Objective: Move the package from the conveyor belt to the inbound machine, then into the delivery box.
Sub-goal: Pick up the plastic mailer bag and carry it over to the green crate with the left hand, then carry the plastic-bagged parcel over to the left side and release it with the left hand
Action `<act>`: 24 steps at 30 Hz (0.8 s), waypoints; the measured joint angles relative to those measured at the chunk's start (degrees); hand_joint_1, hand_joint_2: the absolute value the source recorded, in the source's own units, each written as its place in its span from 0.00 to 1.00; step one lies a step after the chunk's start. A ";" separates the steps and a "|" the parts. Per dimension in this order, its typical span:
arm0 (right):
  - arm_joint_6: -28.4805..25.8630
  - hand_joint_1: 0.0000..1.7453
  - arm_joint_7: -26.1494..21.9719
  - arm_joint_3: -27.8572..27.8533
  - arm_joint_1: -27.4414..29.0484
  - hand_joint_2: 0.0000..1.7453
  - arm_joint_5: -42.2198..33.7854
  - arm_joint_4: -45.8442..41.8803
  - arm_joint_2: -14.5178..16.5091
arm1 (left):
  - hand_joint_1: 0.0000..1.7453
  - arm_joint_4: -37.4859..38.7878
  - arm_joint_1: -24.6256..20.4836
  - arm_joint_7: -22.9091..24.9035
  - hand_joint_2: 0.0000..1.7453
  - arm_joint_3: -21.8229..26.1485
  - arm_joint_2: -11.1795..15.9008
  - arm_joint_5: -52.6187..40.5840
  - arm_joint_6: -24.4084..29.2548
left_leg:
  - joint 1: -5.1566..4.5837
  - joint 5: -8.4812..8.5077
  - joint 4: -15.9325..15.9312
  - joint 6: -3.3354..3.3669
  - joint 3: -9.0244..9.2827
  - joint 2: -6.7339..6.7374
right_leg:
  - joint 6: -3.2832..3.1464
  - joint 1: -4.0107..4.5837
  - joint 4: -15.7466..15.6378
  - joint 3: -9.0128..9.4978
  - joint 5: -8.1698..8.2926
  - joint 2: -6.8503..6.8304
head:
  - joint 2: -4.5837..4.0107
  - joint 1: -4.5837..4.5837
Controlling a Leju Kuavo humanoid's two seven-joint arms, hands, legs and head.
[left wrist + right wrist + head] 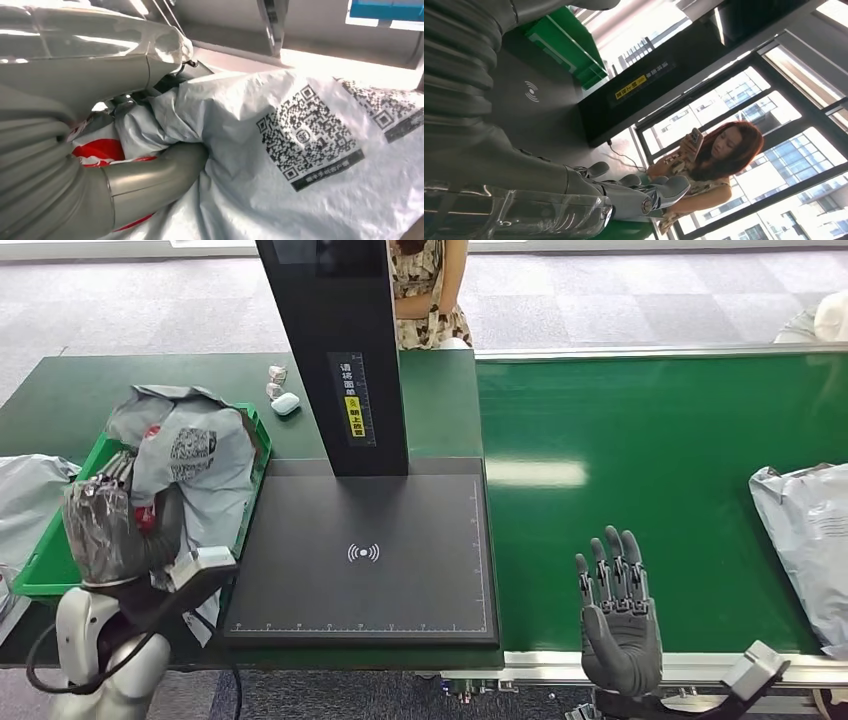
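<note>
A grey plastic package point(195, 455) with a QR code is held crumpled above the green delivery box point(45, 575) at the table's left. My left hand point(105, 530) grips its near edge. In the left wrist view the thumb point(155, 180) presses into the package point(300, 150) beside a red print. The inbound machine's black scan plate point(360, 560) is bare, with its black column point(335, 350) behind it. My right hand point(618, 615) stands open, fingers up, over the front edge of the green conveyor belt point(650, 460). A second grey package point(810, 540) lies at the belt's right end.
A person point(425, 290) sits behind the table, looking at a phone point(694, 137). A white earbud case point(285, 403) and small wrapped items lie near the column. Another grey bag point(30, 500) lies left of the box.
</note>
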 joint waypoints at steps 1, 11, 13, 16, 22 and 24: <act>0.42 0.00 0.28 -0.06 -0.01 1.00 0.01 0.02 0.16 | 1.00 2.35 -2.84 0.75 1.00 0.41 1.05 -0.27 -0.94 | 0.01 0.04 0.00 -0.02 -0.01 0.00 | -0.02 0.01 0.01 -0.01 0.04 0.00 | 0.00 0.00; 3.14 0.00 2.41 -1.02 -1.23 1.00 0.38 1.25 1.31 | 1.00 28.85 -26.69 9.19 1.00 0.02 8.48 -14.00 -5.95 | 0.12 0.17 0.06 -0.11 -0.10 0.03 | -0.16 0.15 0.02 -0.11 0.22 0.04 | 0.00 0.00; 3.19 0.00 2.63 -1.20 -1.70 1.00 0.43 1.58 1.36 | 1.00 35.12 -31.70 10.27 1.00 -1.01 9.39 -15.86 -6.68 | 0.13 0.17 0.07 -0.11 -0.12 0.03 | -0.17 0.16 0.02 -0.12 0.23 0.04 | 0.00 0.00; 3.18 0.00 2.74 -1.35 -2.11 1.00 0.41 1.94 1.36 | 1.00 43.18 -37.90 11.81 1.00 -2.97 10.24 -18.52 -7.73 | 0.13 0.17 0.07 -0.11 -0.14 0.04 | -0.17 0.16 0.02 -0.13 0.23 0.04 | 0.00 0.00; 3.09 0.00 2.76 -1.57 -2.23 1.00 0.26 2.17 1.36 | 1.00 54.26 -44.49 12.77 1.00 -6.29 10.89 -20.36 -8.97 | 0.13 0.16 0.07 -0.11 -0.17 0.05 | -0.17 0.16 0.01 -0.17 0.23 0.06 | 0.00 0.00; 3.01 0.00 2.76 -1.63 -2.20 1.00 0.26 2.17 1.36 | 1.00 56.26 -45.02 12.77 1.00 -6.95 10.89 -20.49 -8.89 | 0.14 0.16 0.07 -0.11 -0.18 0.05 | -0.17 0.16 0.01 -0.17 0.23 0.06 | 0.00 0.00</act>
